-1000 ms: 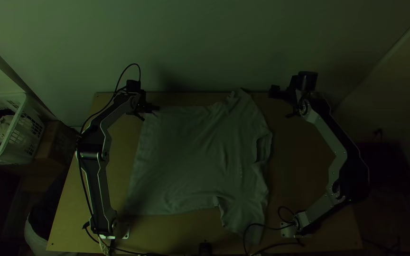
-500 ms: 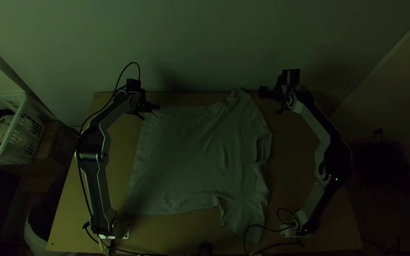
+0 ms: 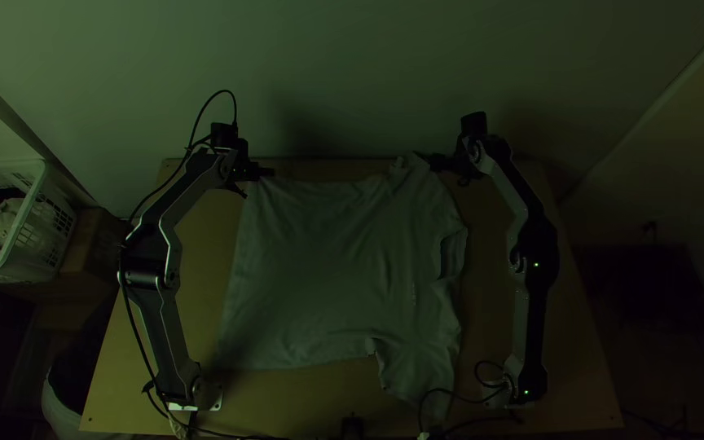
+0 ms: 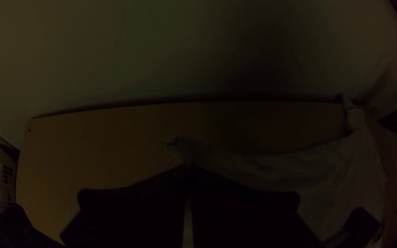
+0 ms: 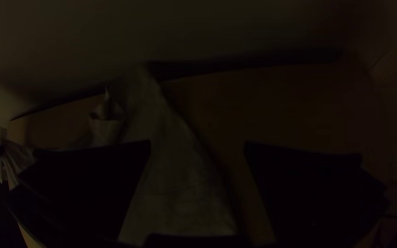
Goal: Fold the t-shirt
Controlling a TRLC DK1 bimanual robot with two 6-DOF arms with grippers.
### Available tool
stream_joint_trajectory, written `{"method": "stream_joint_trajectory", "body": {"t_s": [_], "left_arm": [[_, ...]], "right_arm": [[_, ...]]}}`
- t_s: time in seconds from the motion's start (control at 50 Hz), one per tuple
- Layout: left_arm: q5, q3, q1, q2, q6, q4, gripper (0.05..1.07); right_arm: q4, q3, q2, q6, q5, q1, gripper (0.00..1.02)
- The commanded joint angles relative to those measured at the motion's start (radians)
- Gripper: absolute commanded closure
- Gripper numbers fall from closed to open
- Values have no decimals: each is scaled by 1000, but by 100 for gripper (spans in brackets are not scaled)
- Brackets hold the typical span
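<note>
Well, closest to me the near sleeve point(image 3: 417, 371) points toward the front edge of my tabletop point(image 3: 287, 403). Beyond it the t-shirt point(image 3: 327, 269) lies spread, hem point(image 3: 242, 277) to the left, collar point(image 3: 454, 253) to the right. At the far side my left tool point(image 4: 189, 167) is closed on the hem corner point(image 4: 178, 142), cloth creasing up to it. Across from that, the far sleeve point(image 3: 415, 183) lies just by my right tool point(image 5: 197, 142), open and empty: the nearer one, I judge, for pinching that sleeve.

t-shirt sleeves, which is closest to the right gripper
The far sleeve, at the table's far edge, by the right gripper; the other sleeve lies toward the near edge.
</note>
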Motion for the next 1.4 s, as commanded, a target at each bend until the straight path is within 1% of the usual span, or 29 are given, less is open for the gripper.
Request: {"method": "stream_joint_trajectory", "body": {"t_s": [0.0, 0.04, 0.16, 0.22, 0.26, 0.52, 0.58, 0.82, 0.88, 0.94, 1.02, 1.06, 1.16, 1.38], "left_arm": [[0, -15, 1, -36, -25, -10, 105], [0, -15, 1, -36, -25, -12, 105], [0, -18, 1, -39, -28, -13, 105], [0, -18, 1, -39, -31, -13, 105], [0, -18, 1, -41, -31, -13, 105], [0, -35, 0, -47, -31, -13, 105], [0, -38, 0, -47, -31, -13, 105], [0, -60, 3, -47, -31, -10, 105], [0, -60, 4, -47, -31, -10, 105], [0, -60, 4, -47, -33, -9, 105], [0, -60, 6, -47, -33, -7, 105], [0, -61, 6, -46, -33, -6, 105], [0, -61, 7, -46, -36, 1, 105], [0, -44, 12, -49, -62, 65, 105]], "right_arm": [[-22, 64, 49, 23, 0, 5, 19], [-22, 67, 57, 37, 0, 5, 19], [-27, 81, 83, 48, 6, 5, 20], [-29, 84, 94, 48, 10, 5, 32], [-29, 84, 100, 48, 10, 5, 35], [-42, 84, 131, 48, 12, 7, 36], [-41, 87, 138, 48, 12, 8, 43], [-42, 93, 174, 42, 14, 27, 44], [-42, 93, 180, 36, 15, 31, 55], [-42, 95, 180, 16, 15, 41, 72], [-41, 95, 178, 11, 15, 47, 89], [-39, 98, 178, 5, 15, 47, 100], [-39, 99, 163, 7, 41, 47, 100], [11, 116, 125, 7, 61, 37, 100]]}}
